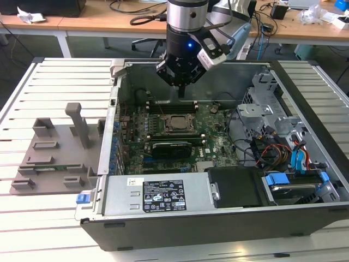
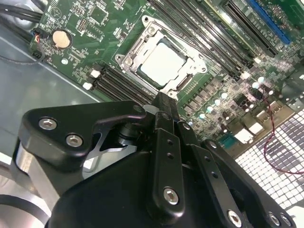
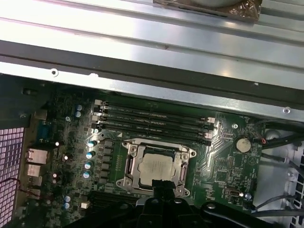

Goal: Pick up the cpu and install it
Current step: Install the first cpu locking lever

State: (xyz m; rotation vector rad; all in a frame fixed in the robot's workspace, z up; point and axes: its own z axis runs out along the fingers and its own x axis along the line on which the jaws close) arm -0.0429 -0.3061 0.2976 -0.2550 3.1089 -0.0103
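You have cpu [image 2: 161, 64] seated in socket [image 2: 127, 60]; gripper [image 2: 167, 100] hovers just above, pincer closed, holding nothing.

The cpu [image 2: 161, 64] is silvery-grey, on a green motherboard [image 2: 85, 23]. The gripper [image 2: 166, 99] is black. The tray [image 1: 54, 158] is grey on a white, slatted table [image 1: 32, 87].

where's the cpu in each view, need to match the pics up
exterior view: cpu in the socket, mid-motherboard, just below the gripper.
second wrist view: cpu pale square inside the metal socket frame.
first wrist view: cpu inside the same frame.
shared landmark: memory slots alongside the socket.
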